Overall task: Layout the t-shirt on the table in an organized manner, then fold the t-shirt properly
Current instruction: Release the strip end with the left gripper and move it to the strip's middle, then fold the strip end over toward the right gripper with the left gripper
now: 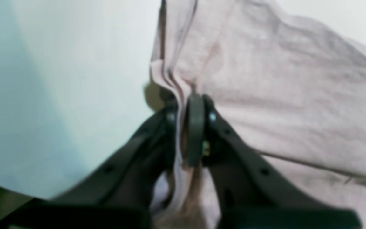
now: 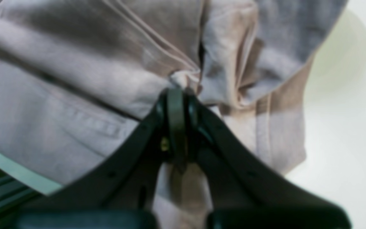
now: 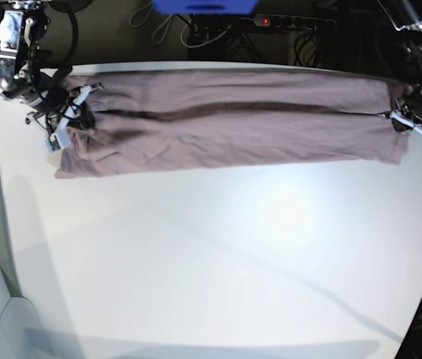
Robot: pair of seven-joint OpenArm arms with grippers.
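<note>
The dusty mauve t-shirt (image 3: 226,120) lies stretched in a long folded band across the far part of the white table (image 3: 218,254). At the band's right end in the base view, my left gripper (image 3: 399,116) pinches it. In the left wrist view the left gripper (image 1: 186,98) is shut on a bunched edge of the t-shirt (image 1: 281,79). My right gripper (image 3: 76,112) holds the band's left end. The right wrist view shows the right gripper (image 2: 178,92) shut on a gathered fold of the t-shirt (image 2: 75,79), with loose cloth hanging beside it.
Behind the table's far edge lie a power strip with a red light (image 3: 271,21), dark cables and a blue object (image 3: 203,6). The table's curved edge (image 1: 17,190) runs close below my left gripper, and another stretch of the edge (image 2: 14,173) passes near my right.
</note>
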